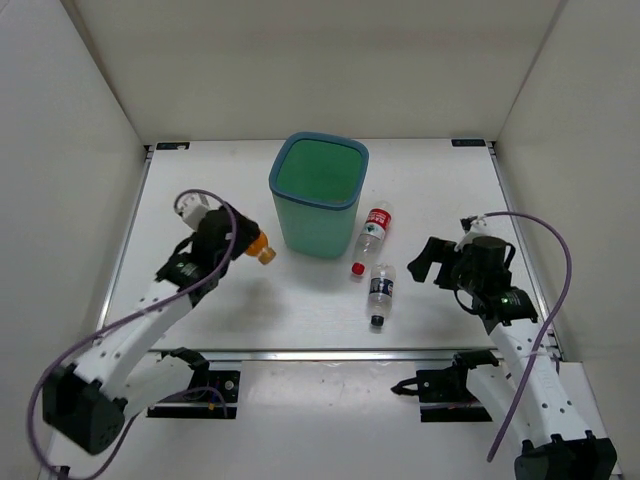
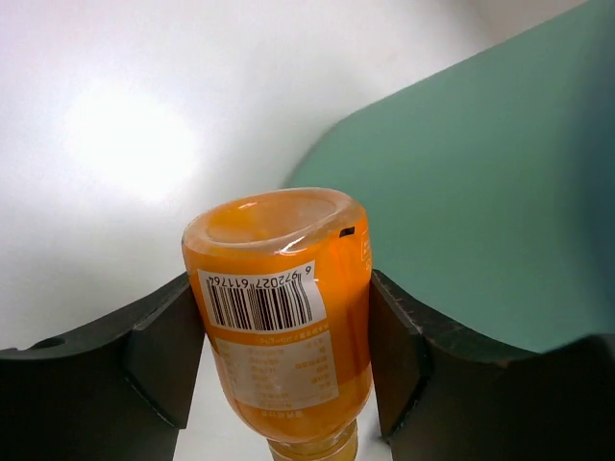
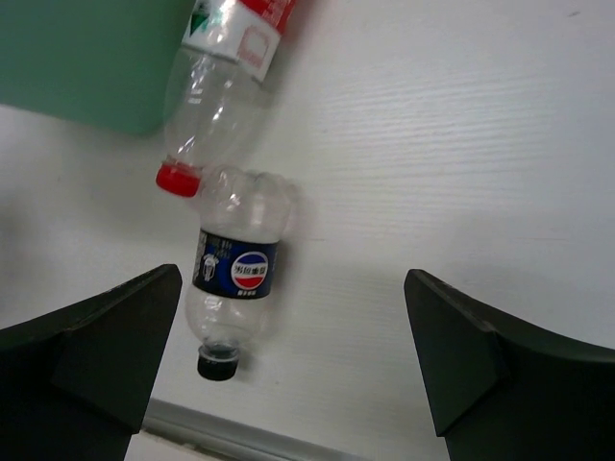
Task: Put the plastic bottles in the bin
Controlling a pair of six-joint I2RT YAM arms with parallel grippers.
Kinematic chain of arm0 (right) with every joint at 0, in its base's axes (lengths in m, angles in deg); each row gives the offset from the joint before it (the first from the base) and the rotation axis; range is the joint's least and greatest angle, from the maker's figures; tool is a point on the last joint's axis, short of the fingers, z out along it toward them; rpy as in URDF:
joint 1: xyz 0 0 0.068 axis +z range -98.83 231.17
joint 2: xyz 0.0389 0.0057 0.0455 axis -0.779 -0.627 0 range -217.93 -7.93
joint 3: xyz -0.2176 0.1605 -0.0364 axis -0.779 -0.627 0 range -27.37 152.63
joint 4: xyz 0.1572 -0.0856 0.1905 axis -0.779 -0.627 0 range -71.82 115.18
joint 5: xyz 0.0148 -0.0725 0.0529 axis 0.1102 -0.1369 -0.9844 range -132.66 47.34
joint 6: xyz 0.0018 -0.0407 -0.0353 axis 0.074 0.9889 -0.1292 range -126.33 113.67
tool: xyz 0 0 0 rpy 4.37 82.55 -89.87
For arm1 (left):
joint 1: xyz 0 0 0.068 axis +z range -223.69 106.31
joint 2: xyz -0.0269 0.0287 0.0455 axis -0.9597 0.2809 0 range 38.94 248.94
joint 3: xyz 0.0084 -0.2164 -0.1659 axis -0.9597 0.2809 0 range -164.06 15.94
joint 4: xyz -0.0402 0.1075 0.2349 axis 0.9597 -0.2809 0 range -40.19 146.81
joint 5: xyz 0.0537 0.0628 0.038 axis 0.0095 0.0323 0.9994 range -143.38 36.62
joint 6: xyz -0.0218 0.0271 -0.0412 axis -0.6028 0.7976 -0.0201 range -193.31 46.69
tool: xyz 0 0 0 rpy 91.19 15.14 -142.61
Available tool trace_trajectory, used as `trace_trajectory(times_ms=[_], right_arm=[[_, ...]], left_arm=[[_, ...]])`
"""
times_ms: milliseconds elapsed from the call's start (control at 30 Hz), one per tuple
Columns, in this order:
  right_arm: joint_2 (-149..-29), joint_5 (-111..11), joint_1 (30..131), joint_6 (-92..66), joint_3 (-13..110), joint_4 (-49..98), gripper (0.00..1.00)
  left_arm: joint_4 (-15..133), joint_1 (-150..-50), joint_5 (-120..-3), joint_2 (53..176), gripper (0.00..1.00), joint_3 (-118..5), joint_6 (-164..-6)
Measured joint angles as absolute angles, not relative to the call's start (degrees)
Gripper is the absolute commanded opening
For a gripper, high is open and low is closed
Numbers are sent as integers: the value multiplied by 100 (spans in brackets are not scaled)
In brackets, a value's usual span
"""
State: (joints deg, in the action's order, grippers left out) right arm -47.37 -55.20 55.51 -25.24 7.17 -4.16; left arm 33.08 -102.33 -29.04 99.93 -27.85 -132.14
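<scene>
The left gripper (image 1: 243, 243) is clenching an orange bottle (image 1: 262, 248) just beside the bin (image 1: 315, 232), not yet over its mouth, while the right gripper (image 1: 428, 262) is hanging open near the red-label bottle (image 1: 372, 235) and the blue-label bottle (image 1: 381, 290), both lying on the table (image 1: 250, 320).

My left arm (image 1: 150, 320) and right arm (image 1: 530, 365) have white shells, black joints and bases. A purple cable (image 1: 568, 265) loops along each. The gripper fingers (image 3: 106, 336) are matte black wedges. The right one shows a small green spot (image 1: 510, 293), perhaps a lamp.
</scene>
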Motion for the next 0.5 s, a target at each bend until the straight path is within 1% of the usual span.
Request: trace_trajectory(times_ms=[100,133,167,200,233,333,433,467,500], right_arm=[[-4717,-5491,6029,-2721,427,-340,99],[-4704,-5487,6154,-2769,348,-307,99],[-4684,-5476,6270,-2820,269,-270,99],[-4678,-5474,6344,-2868,225,-259,99],[-4671,-5472,6405,-2903,201,-250,100],[-4671,-5448,6460,-2927,199,-169,99],[-4676,-5417,6460,-2920,199,-126,99],[-4680,-5408,6460,-2918,199,-128,100],[-4684,-5404,6460,-2907,201,-128,99]], left_arm=[[3197,-10231,-2613,9245,44,-3649,-12748],[3245,-10255,-2502,9208,33,-4011,-12571],[3369,-10305,-2353,9226,30,-4350,-12381],[3583,-10364,-2222,9296,30,-4661,-12202],[3754,-10456,-2111,9418,38,-4942,-12025],[4187,-10705,-1960,10190,41,-5860,-11559],[4396,-10906,-1879,11473,46,-7045,-11157],[4392,-10972,-1850,11912,44,-7399,-11030],[4346,-11042,-1811,12312,43,-7727,-10919]])
